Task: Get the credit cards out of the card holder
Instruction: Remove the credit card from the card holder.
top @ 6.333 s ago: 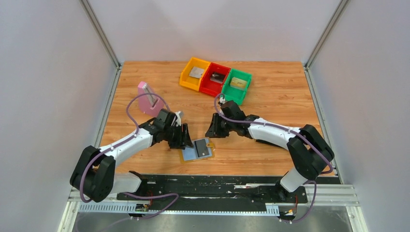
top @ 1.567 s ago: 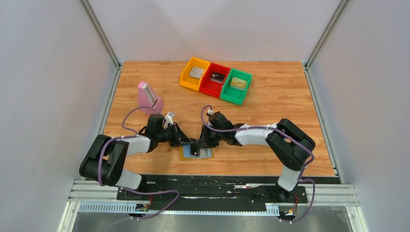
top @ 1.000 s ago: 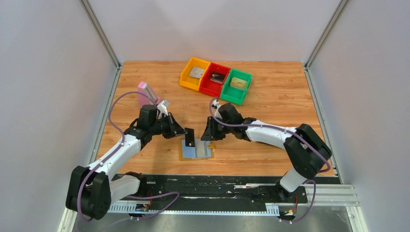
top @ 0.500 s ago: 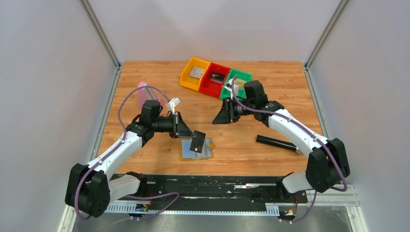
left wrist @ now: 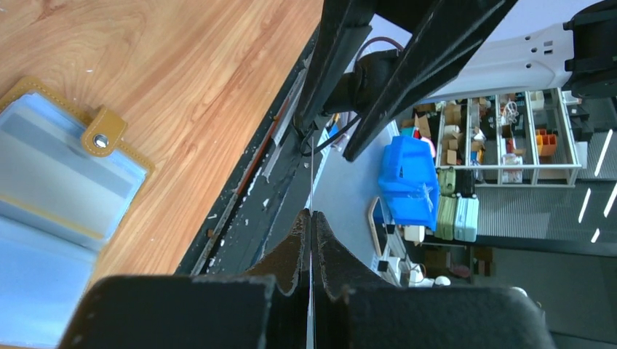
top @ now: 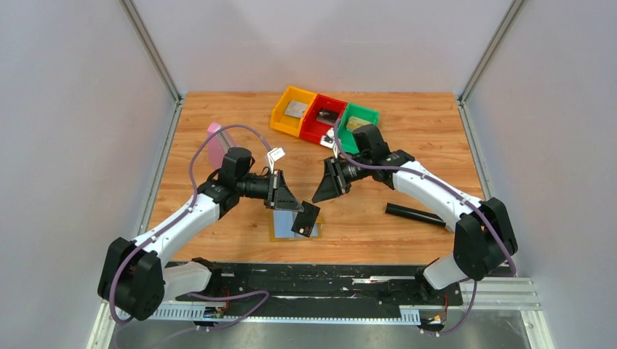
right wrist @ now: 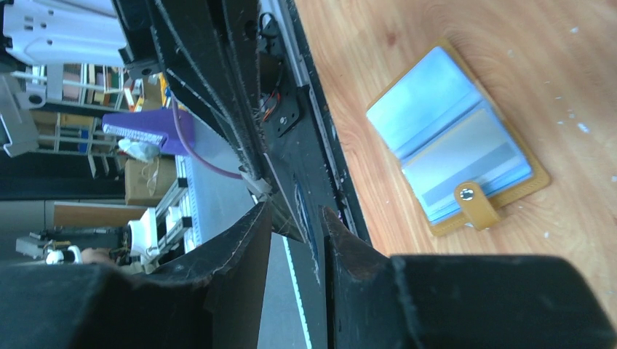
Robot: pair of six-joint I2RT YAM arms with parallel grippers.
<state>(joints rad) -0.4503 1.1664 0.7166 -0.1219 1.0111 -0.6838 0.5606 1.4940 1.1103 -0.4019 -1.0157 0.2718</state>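
The card holder [top: 289,227] lies open on the table, mustard-tan outside, light blue inside; its tab [left wrist: 103,131] shows in the left wrist view, and the holder [right wrist: 457,151] also shows in the right wrist view. My left gripper [top: 294,207] is shut on a dark grey credit card [top: 306,218] held high above the holder's right half. In the left wrist view the card [left wrist: 311,185] is an edge-on sliver between the pressed jaws of that gripper [left wrist: 311,215]. My right gripper [top: 324,190] hangs open and empty, to the right of and beyond the holder; its jaws [right wrist: 295,218] stand apart.
Yellow [top: 291,111], red [top: 323,118] and green [top: 356,125] bins stand at the back, each with a card inside. A pink block [top: 217,144] stands at the left. A black rod [top: 415,214] lies under the right arm. The black front rail [top: 327,270] borders the near edge.
The left gripper has lifted the dark card off the holder and carried it slightly right. The right arm swung back toward the bins, then moved toward the holder, uncovering the rod.
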